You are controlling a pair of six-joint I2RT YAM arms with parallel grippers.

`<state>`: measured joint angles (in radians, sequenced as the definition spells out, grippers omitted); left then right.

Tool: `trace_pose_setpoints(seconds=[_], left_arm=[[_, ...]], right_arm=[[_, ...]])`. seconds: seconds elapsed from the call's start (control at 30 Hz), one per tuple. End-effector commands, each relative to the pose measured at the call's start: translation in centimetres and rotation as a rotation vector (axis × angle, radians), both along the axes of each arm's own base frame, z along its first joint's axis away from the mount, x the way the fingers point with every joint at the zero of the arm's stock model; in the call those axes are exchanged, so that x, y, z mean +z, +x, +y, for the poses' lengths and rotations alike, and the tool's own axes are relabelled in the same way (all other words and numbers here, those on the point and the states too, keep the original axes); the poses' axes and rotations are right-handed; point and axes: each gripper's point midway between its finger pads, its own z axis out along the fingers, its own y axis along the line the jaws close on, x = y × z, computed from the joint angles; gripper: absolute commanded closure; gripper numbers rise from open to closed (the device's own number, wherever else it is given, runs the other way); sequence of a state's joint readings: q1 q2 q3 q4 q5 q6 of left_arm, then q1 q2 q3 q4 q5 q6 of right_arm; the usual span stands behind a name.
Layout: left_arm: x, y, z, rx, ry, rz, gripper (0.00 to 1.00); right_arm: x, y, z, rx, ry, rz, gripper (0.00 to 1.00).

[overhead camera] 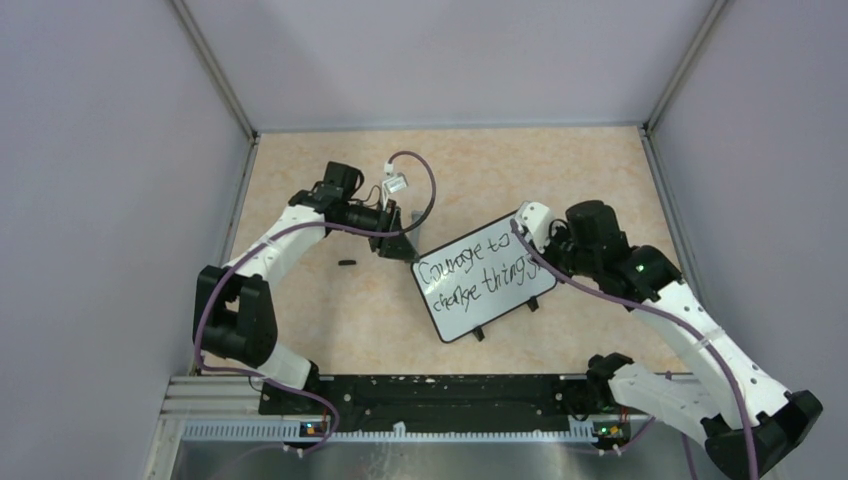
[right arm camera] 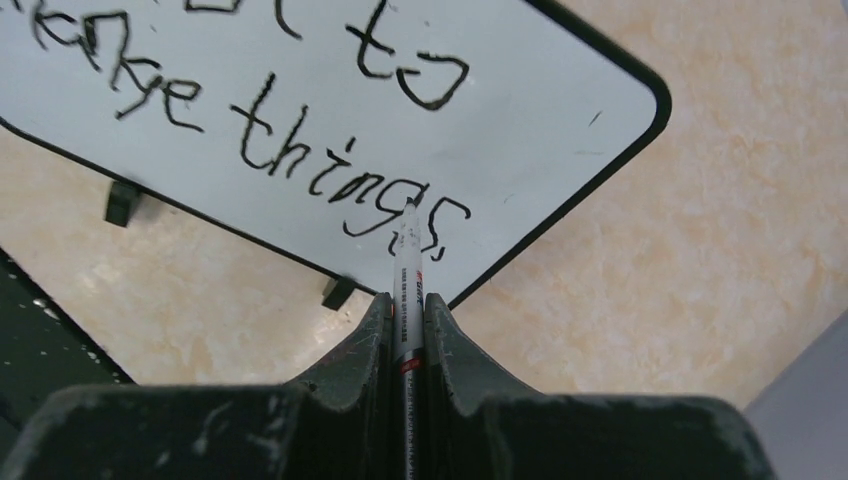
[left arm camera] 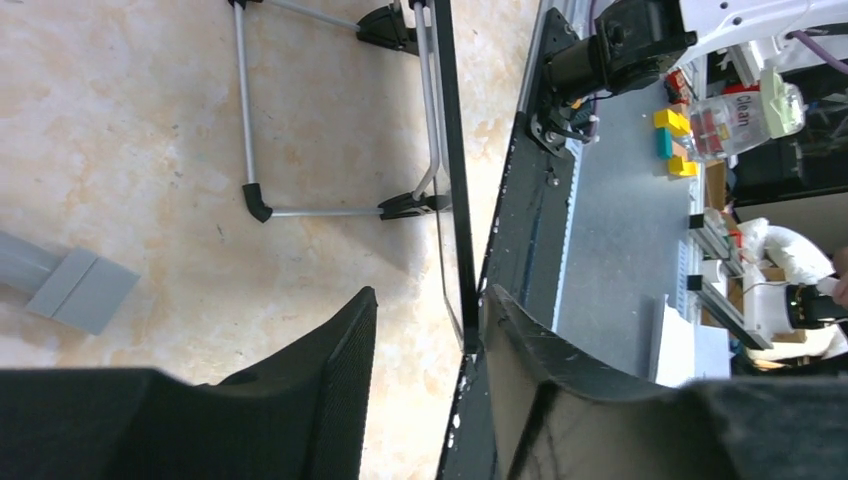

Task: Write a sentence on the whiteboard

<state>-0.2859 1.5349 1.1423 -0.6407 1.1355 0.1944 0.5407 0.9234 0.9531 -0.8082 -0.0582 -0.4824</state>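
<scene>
The whiteboard (overhead camera: 500,300) lies tilted on the table's middle, with the sentence (overhead camera: 470,272) "Courage to change things" in two black lines. My right gripper (overhead camera: 546,262) is at the board's right end, shut on a white marker (right arm camera: 407,270). The marker's tip is off the board (right arm camera: 540,110), over the "g" of "things". My left gripper (overhead camera: 400,245) is at the board's far-left corner. In the left wrist view its jaws (left arm camera: 430,292) stand apart, with the board's black edge (left arm camera: 455,200) between them, close against the right finger (left arm camera: 530,350).
A small black cap-like piece (overhead camera: 347,263) lies on the table left of the board. The board's wire stand and black feet (left arm camera: 250,150) show underneath it. A black rail (overhead camera: 440,390) runs along the near edge. Enclosure walls close the left, right and back.
</scene>
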Motion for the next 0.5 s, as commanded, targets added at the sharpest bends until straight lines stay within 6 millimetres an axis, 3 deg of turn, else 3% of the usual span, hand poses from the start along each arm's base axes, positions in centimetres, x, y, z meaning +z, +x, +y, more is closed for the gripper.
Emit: trace_pose_setpoints(seconds=[0.0, 0.1, 0.2, 0.27, 0.33, 0.47], left_arm=[[1.9, 1.3, 0.2, 0.012, 0.001, -0.098, 0.46], [4.0, 2.6, 1.4, 0.046, -0.013, -0.164, 0.38], [7.0, 4.9, 5.0, 0.136, -0.03, -0.244, 0.31], [7.8, 6.3, 7.7, 0.194, 0.002, -0.301, 0.3], [7.3, 7.1, 10.3, 0.234, 0.079, -0.334, 0.3], [4.9, 6.4, 13.1, 0.206, 0.258, -0.392, 0.31]], right_arm=[[4.2, -1.0, 2.7, 0.077, 0.164, -0.012, 1.0], [5.7, -1.3, 3.9, 0.099, 0.235, -0.002, 1.0], [7.3, -1.4, 5.2, 0.117, 0.31, 0.014, 1.0], [8.2, -1.5, 6.0, 0.129, 0.357, 0.024, 1.0], [9.1, -1.5, 6.6, 0.144, 0.394, 0.027, 1.0], [9.3, -1.2, 7.4, 0.162, 0.425, 0.035, 1.0]])
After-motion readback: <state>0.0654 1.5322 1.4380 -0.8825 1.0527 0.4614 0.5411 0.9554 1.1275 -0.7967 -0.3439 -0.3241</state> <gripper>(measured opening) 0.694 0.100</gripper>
